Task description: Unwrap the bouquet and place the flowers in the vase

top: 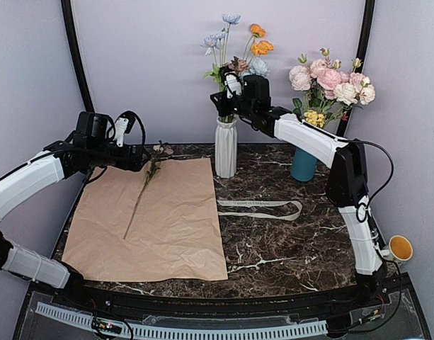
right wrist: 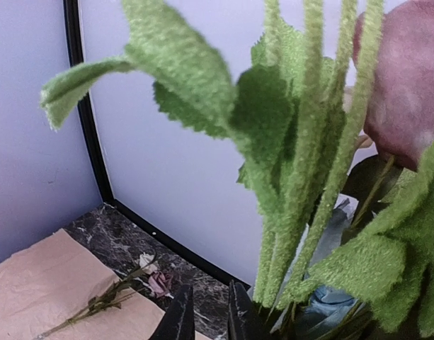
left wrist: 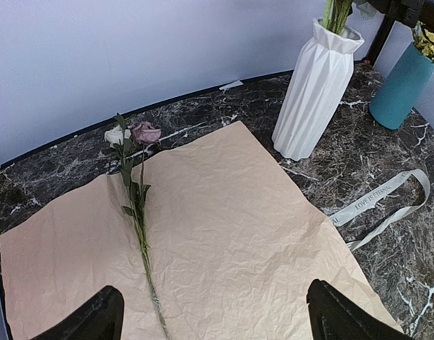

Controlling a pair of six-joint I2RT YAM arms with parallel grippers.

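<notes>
Top external view is showing one stem (top: 141, 193) lying on the opened paper (top: 181, 234), its long axis running from blossoms at the far edge toward the near-left, just ahead of the left tool (top: 136, 157), which is hanging wide open and empty on the nearer arm. Right tool (right wrist: 207, 317) is sitting among the flowers (top: 259, 47) standing in the vase (top: 226, 150), fingers nearly together; whether it is pinching anything I cannot tell

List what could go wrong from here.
The right gripper sits among the stems at the vase mouth; pulling out could snag them, dragging flowers out or tipping the vase.
The right arm passes close by the teal vase; a swing might knock it.
The loose stem lies flat on the paper; the open left gripper may pinch paper with it.
</notes>
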